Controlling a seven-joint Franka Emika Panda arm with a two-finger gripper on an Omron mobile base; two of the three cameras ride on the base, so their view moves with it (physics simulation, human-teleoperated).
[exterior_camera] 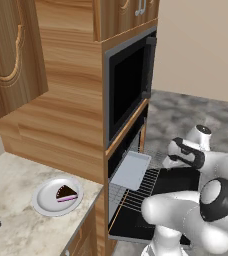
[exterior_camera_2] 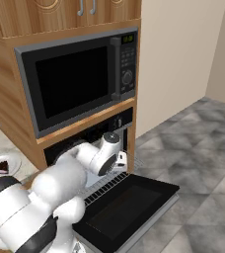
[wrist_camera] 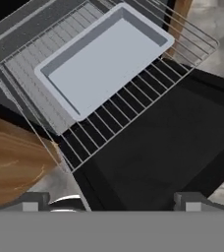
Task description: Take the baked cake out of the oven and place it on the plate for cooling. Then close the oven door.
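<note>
The baked cake point(exterior_camera: 66, 193), a small dark brown wedge with a pink layer, lies on the round pale plate point(exterior_camera: 45, 198) on the counter left of the oven point(exterior_camera: 128, 146). The cake point(exterior_camera_2: 0, 167) and plate point(exterior_camera_2: 12, 161) also appear at the left edge of the right base view. The oven door point(exterior_camera: 178, 181) hangs down flat and open point(exterior_camera_2: 127, 203) point(wrist_camera: 178, 142). My gripper point(exterior_camera: 170, 161) point(exterior_camera_2: 121, 161) hovers above the pulled-out wire rack's front edge and the door. It is open point(wrist_camera: 112, 201), fingertips point(wrist_camera: 35, 200) wide apart, nothing between them.
A flat grey tray point(exterior_camera: 131, 170) point(wrist_camera: 104, 59) rests on the pulled-out wire rack point(wrist_camera: 119, 115) point(exterior_camera: 141, 192). A large black microwave-like unit point(exterior_camera_2: 75, 81) sits above the oven. The wooden cabinet side point(exterior_camera: 66, 110) borders the stone counter point(exterior_camera: 16, 225). Grey stone floor point(exterior_camera_2: 198, 148) spreads to the right.
</note>
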